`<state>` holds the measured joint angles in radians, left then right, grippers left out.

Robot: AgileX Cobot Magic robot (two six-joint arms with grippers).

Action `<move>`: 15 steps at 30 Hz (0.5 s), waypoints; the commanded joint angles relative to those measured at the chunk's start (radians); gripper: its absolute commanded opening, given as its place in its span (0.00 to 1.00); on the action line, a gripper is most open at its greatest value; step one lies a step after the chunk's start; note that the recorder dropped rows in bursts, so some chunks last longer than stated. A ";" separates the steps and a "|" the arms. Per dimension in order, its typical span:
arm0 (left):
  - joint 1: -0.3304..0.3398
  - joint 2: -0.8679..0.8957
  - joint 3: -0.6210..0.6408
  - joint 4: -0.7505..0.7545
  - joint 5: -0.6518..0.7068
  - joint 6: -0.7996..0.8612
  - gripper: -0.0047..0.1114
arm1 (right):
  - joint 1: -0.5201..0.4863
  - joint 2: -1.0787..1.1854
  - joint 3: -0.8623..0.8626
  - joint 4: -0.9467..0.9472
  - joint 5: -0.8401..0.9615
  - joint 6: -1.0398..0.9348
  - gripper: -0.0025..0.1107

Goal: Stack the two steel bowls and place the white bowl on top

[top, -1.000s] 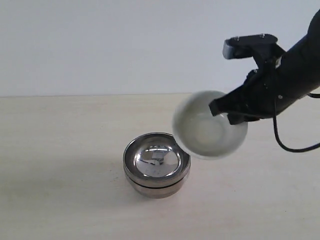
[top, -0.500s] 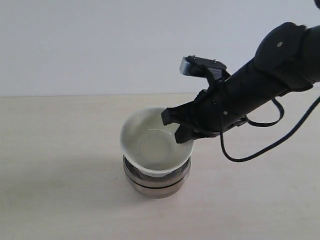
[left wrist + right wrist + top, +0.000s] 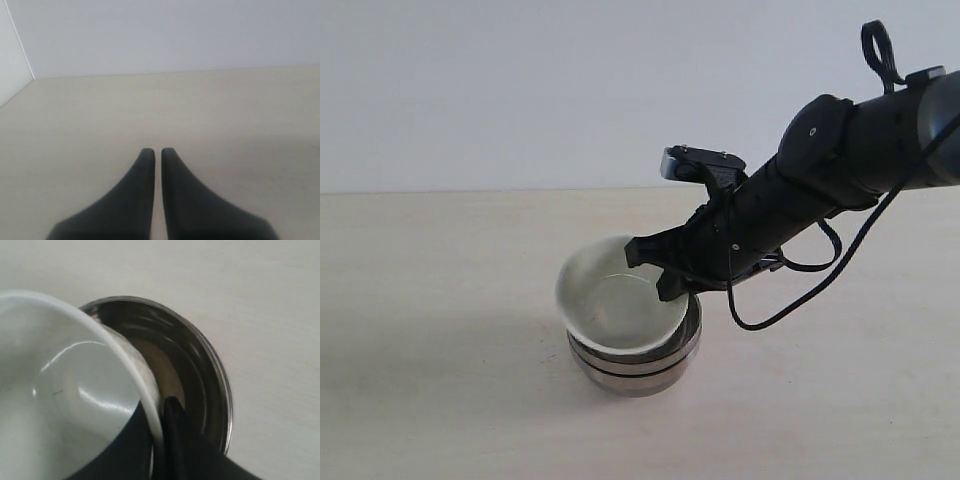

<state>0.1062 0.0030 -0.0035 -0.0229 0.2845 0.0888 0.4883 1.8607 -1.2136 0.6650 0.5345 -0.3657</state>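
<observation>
— Fingers (image 3: 176, 440) of the right gripper (image 3: 650, 272) clamp what?
— The white bowl (image 3: 618, 300), by its rim. It's tilted in the stacked steel bowls (image 3: 636, 368), probably to seat it.
— And the left gripper (image 3: 156, 152)?
— Fingers together, empty, idle over the table (image 3: 225, 110).

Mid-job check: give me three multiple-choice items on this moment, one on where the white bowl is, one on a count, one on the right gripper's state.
1. Where is the white bowl?
A. flat beside the stack
B. tilted, partly inside the steel bowls
C. underneath the stack

2. How many steel bowls are stacked?
A. one
B. two
C. three

3. The right gripper is:
A. open, clear of everything
B. shut on a steel rim
C. shut on the white bowl's rim

Answers:
1 B: its base dips inside the steel rim while one side sits higher.
2 B: the exterior view shows one dark seam between two shiny walls.
3 C: the right wrist view shows both fingers pinching the white rim.
</observation>
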 commanded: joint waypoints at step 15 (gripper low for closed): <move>0.001 -0.003 0.003 -0.003 0.000 -0.011 0.08 | 0.000 -0.003 -0.009 -0.115 0.014 0.049 0.02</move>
<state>0.1062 0.0030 -0.0035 -0.0229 0.2845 0.0888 0.4883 1.8607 -1.2142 0.5548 0.5539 -0.3038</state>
